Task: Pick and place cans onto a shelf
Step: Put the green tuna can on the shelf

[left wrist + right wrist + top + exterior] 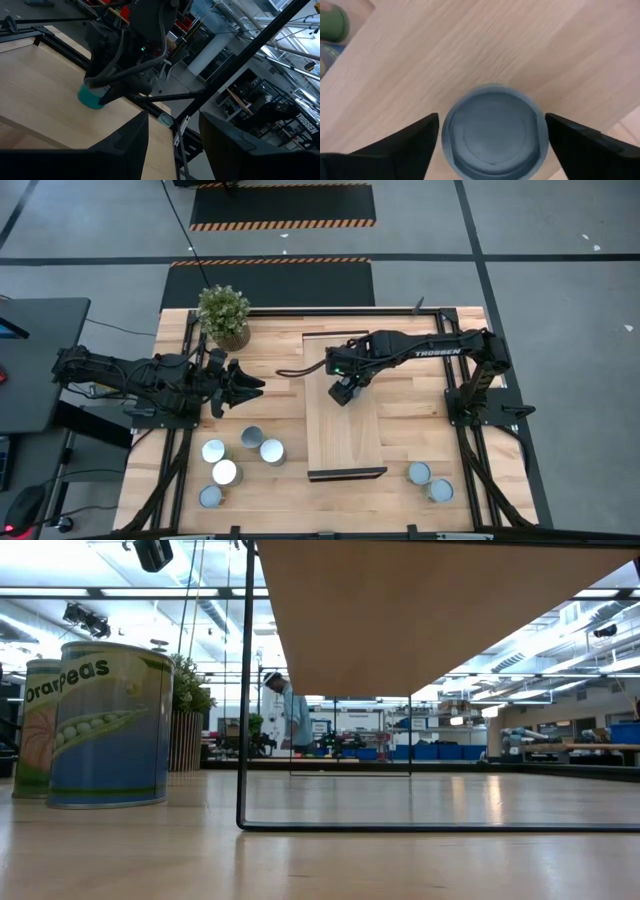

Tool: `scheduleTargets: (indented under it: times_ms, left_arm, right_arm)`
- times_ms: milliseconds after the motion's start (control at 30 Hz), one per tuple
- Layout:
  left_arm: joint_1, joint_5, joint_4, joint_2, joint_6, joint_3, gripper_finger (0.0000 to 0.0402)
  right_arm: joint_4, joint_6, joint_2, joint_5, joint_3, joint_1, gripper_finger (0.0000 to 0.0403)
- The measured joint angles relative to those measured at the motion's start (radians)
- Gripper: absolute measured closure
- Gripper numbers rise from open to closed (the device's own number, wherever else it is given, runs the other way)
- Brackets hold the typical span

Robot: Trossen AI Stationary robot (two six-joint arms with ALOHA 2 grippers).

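My right end effector (492, 145) hangs straight over a can (492, 132) standing upright on the shelf (345, 435), the two dark fingers (395, 147) spread clear of its sides, so the can looks released and resting on its own base. To finish this placement well, I judge I should lift straight up, keeping both fingers off the rim so the can is not nudged or tipped. My left end effector (243, 385) waits apart over the counter (180, 350), its fingers parted and holding nothing. Seven more cans stand on the counter beyond the shelf's edges: five (243, 460) on one side, two (429, 481) on the other
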Motion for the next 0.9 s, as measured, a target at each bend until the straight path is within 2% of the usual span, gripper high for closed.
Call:
scheduleTargets:
  times_ms: [100, 200, 433, 633, 767, 900]
  left_arm:
    - [0.0, 0.0, 0.0, 0.0, 0.0, 0.0, 0.0221]
    - [0.0, 0.0, 0.0, 0.0, 0.0, 0.0, 0.0221]
    - [0.0, 0.0, 0.0, 0.0, 0.0, 0.0, 0.0221]
    - [0.0, 0.0, 0.0, 0.0, 0.0, 0.0, 0.0221]
    - [0.0, 0.0, 0.0, 0.0, 0.0, 0.0, 0.0221]
    - [0.0, 0.0, 0.0, 0.0, 0.0, 0.0, 0.0221]
  right_arm:
    - [0.001, -0.062, 0.0, -0.018, 0.0, -0.006, 0.0007]
    - [-0.003, -0.168, 0.0, -0.053, 0.0, -0.016, 0.001]
    - [-0.005, -0.631, 0.0, -0.071, 0.0, -0.016, 0.0017]
    - [-0.008, -0.919, -0.001, -0.07, 0.001, 0.003, 0.0018]
    - [0.004, -0.957, -0.002, -0.067, 0.001, 0.002, 0.0036]
    - [0.0, -0.892, -0.002, -0.046, 0.002, 0.0, 0.0065]
